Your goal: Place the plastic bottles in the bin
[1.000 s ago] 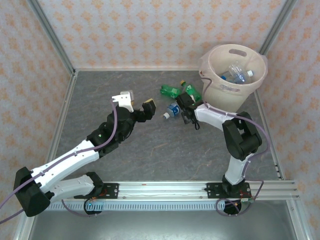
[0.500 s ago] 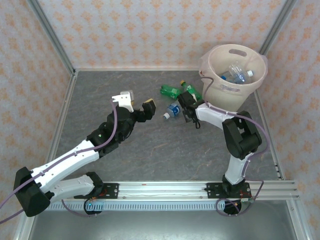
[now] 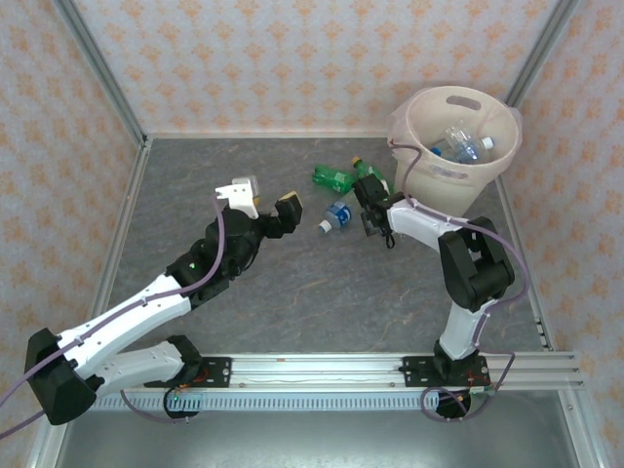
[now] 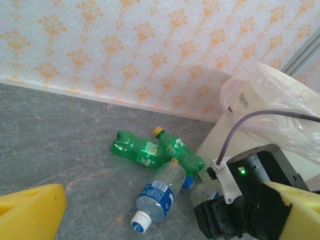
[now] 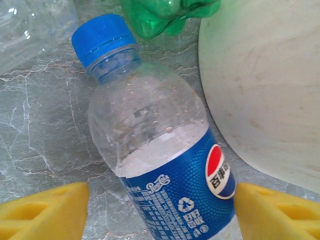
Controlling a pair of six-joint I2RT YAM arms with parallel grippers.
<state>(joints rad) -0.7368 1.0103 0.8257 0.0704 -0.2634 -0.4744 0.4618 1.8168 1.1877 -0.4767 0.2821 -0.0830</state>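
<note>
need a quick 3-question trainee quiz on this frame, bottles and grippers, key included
1. True or false: the left gripper holds a bottle.
2. The right gripper straddles a bottle. Its cap is: A) white B) blue C) yellow
3. How many green bottles lie on the table near the bin?

Key: 1 false, it is open and empty. 2 B. 3 two.
</note>
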